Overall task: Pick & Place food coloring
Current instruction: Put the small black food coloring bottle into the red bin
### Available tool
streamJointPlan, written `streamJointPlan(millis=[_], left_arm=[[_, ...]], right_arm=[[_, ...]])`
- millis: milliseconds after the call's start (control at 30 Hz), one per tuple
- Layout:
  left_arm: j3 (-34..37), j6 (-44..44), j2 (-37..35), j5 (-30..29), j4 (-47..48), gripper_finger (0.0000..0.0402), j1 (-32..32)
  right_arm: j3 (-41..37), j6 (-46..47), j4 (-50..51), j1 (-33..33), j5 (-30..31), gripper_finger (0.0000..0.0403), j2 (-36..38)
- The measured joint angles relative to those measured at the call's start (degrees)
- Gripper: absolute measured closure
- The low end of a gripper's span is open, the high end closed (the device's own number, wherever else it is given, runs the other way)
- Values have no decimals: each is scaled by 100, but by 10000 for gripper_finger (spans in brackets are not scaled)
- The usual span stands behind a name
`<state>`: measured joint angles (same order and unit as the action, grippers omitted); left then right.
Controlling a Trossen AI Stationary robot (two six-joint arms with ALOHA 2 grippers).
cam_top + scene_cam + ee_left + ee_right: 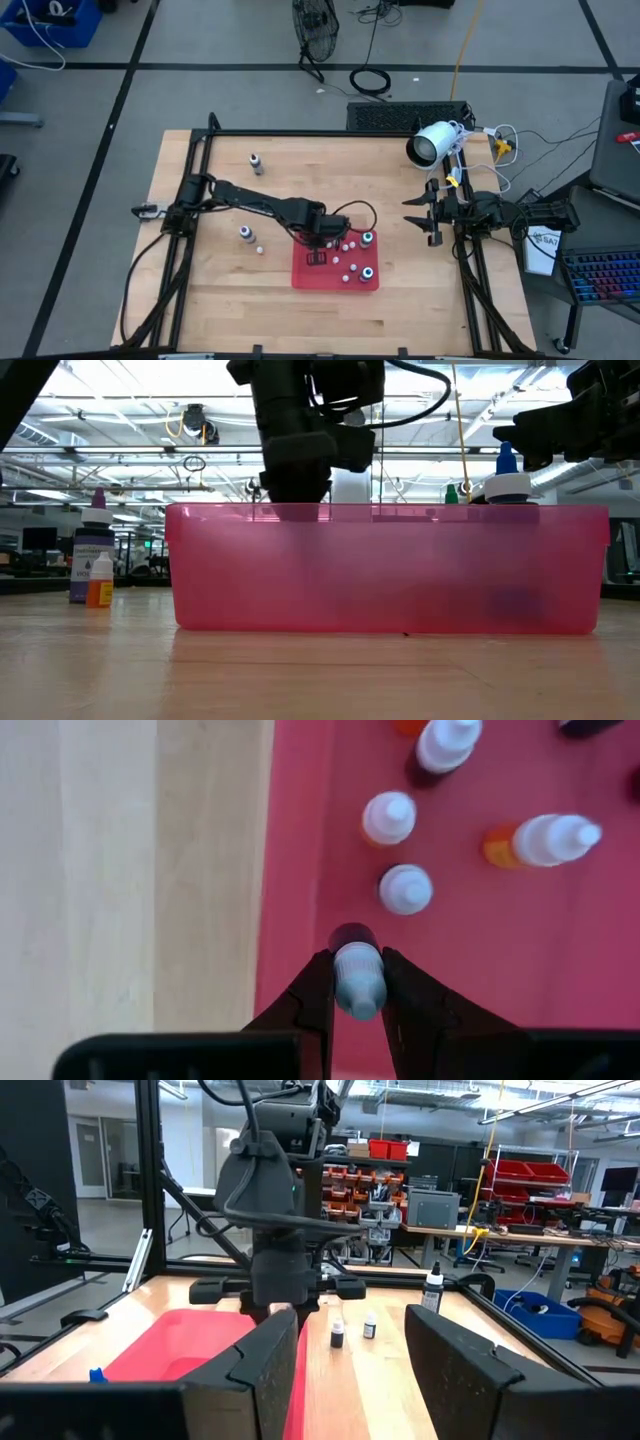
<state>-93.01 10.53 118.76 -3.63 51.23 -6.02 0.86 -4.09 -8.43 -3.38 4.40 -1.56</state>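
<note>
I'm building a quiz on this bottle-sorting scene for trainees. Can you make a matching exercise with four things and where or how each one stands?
Things:
1. left gripper
2. right gripper
3. red tray
4. tall dark bottle

States or places:
A. open, empty, waiting at the table's right edge
B. standing alone on the bare wood near the table's far side
C. shut on a small pale-capped bottle above the tray's edge
D. lying on the table's near middle, holding several small bottles

Pairs: 1-C, 2-A, 3-D, 4-B
</note>
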Motion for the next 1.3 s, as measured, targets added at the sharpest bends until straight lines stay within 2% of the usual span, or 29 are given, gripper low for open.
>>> streamJointPlan(millis=[700,1033,1300], left_arm=[[2,-41,321,125,-232,340,0],[2,-37,321,121,-480,239,0],[4,-234,-123,-49,-155,201,-1]], right_arm=[[0,-1,-11,1,0,226,-24],[0,0,4,0,0,225,-24],[-1,1,4,0,0,229,-24]])
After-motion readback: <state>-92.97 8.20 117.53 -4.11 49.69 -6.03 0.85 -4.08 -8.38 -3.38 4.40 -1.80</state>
